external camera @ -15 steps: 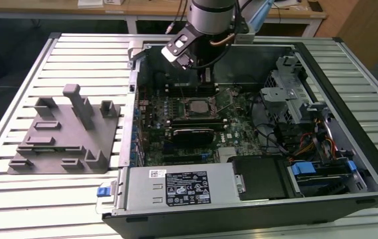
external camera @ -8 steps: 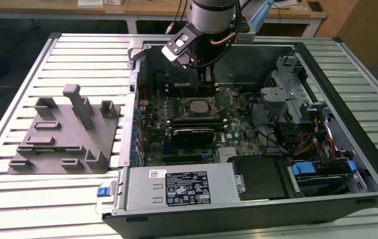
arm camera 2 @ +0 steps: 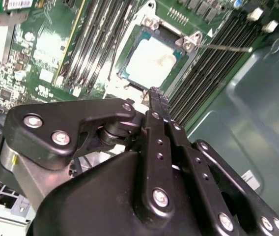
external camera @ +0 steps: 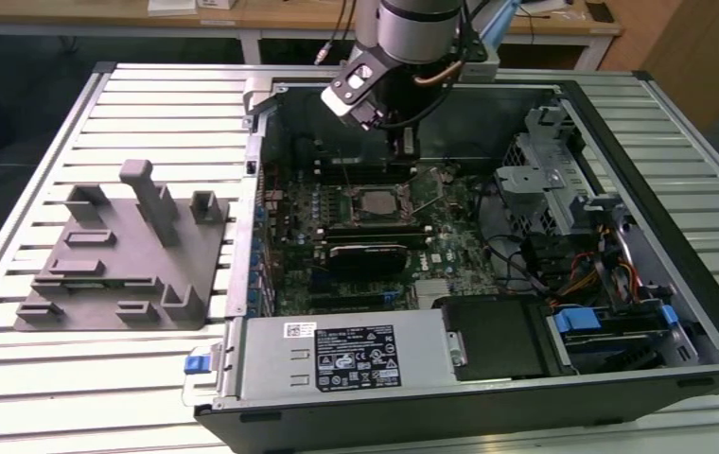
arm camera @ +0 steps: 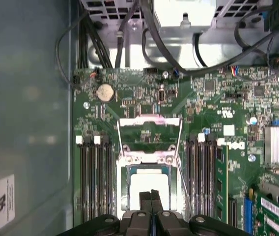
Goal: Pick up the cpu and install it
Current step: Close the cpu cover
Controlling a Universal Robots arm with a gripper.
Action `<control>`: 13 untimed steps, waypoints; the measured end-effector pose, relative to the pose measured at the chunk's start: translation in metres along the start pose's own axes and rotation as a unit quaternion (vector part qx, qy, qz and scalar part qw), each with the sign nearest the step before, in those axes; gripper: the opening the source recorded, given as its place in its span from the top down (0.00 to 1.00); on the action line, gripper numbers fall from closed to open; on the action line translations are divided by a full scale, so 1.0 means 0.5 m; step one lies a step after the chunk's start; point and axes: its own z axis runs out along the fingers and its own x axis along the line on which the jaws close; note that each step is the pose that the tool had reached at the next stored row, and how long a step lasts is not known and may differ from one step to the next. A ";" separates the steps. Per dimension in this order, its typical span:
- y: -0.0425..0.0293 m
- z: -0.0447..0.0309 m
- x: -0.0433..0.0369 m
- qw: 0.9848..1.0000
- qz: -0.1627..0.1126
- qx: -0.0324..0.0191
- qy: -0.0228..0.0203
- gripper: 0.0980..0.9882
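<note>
The cpu (arm camera 2: 152, 59), a flat square chip with a pale silvery top, lies in the dark socket frame on the green motherboard (arm camera: 129, 98) inside the open computer case. The first wrist view shows the cpu (arm camera: 142, 183) with the socket's metal cover plate (arm camera: 149, 132) flipped open beside it. The thin lever (arm camera 2: 223, 47) sticks out sideways. My gripper (arm camera: 152, 195) hangs just above the cpu's edge, fingers pressed together with nothing between them. In the exterior view the gripper (external camera: 403, 151) reaches down into the case over the socket (external camera: 377, 200).
Memory slots (arm camera: 94, 177) flank the socket on both sides. A grey stepped plastic block (external camera: 120, 255) stands on the slatted table (external camera: 107, 397) at the exterior view's left. The power supply (external camera: 347, 355), drive cage (external camera: 549, 180) and cables (external camera: 587, 274) crowd the case.
</note>
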 end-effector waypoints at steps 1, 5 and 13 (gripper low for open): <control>0.005 0.000 0.000 1.000 0.000 0.000 0.000 0.99; 0.029 0.000 0.000 1.000 0.000 0.000 0.000 0.99; 0.082 0.001 0.001 1.000 0.000 0.000 0.000 0.99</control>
